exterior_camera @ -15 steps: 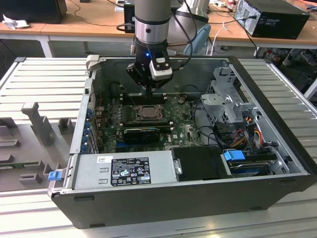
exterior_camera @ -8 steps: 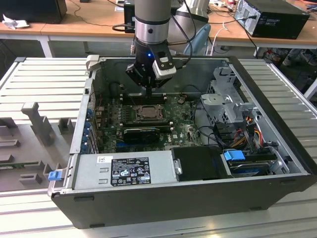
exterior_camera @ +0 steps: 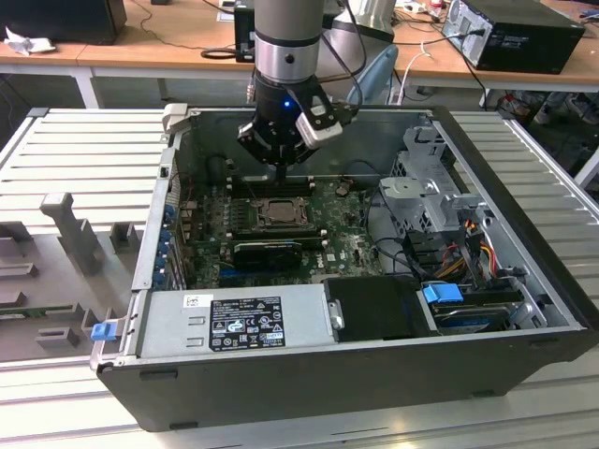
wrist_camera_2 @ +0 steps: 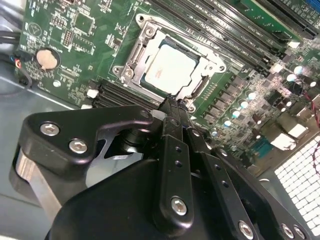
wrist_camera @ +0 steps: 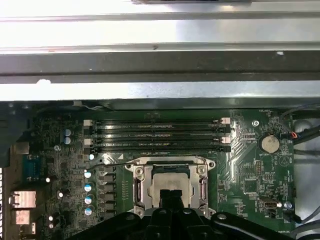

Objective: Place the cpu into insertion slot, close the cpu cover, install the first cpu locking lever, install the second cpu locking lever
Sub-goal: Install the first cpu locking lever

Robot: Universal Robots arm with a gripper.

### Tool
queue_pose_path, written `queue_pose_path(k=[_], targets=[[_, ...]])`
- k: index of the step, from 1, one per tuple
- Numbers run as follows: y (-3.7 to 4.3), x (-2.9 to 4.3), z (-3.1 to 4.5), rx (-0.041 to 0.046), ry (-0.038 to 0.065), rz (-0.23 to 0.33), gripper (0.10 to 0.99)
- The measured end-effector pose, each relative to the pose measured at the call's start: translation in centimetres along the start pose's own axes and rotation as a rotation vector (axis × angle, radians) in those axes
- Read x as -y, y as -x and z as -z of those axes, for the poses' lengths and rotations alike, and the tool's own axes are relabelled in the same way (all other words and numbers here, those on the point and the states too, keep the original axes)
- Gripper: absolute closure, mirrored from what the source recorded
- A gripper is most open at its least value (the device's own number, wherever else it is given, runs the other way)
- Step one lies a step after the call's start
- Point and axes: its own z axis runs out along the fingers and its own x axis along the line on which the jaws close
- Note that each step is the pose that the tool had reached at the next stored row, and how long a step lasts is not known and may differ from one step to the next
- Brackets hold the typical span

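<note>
Both fingers of your gripper (wrist_camera_2: 171,102) are pressed together with nothing between them, as you see in both wrist views, the tips forming one narrow black point. In the second wrist view that point sits at the edge of the cpu cover (wrist_camera_2: 135,55), near one corner of the silver frame; whether it touches the metal cannot be told. From the exterior view, your gripper (exterior_camera: 279,171) hangs low inside the open computer case (exterior_camera: 524,215), just behind the socket and over the long black memory slots (wrist_camera: 157,135).

The cpu (wrist_camera_2: 170,67) lies flat in the insertion slot (wrist_camera: 170,168), its pale metal top showing through the square window of the cover, which is folded down around it. In the first wrist view a thin wire locking lever (wrist_camera: 115,164) runs along the side of the socket that faces the memory slots; you cannot tell if it is latched.

Green motherboard (wrist_camera_2: 80,80) surrounds the socket. A round coin battery (wrist_camera: 270,144) sits well apart from it, and a column of blue-topped capacitors (wrist_camera: 88,187) stands near the socket's other side. In the exterior view the grey power supply (exterior_camera: 234,318) fills the near wall of the case, with bundled cables (exterior_camera: 459,253) toward the exterior view's right.
</note>
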Motion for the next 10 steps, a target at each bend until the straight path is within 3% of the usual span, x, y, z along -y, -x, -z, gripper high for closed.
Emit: queue_pose_path(k=[6, 10], targets=[[-1.14, 0.02, 0.01, -0.0007, 0.000, 0.015, 0.980], [-2.96, 0.04, -0.02, -0.0009, 0.003, 0.020, 0.980]])
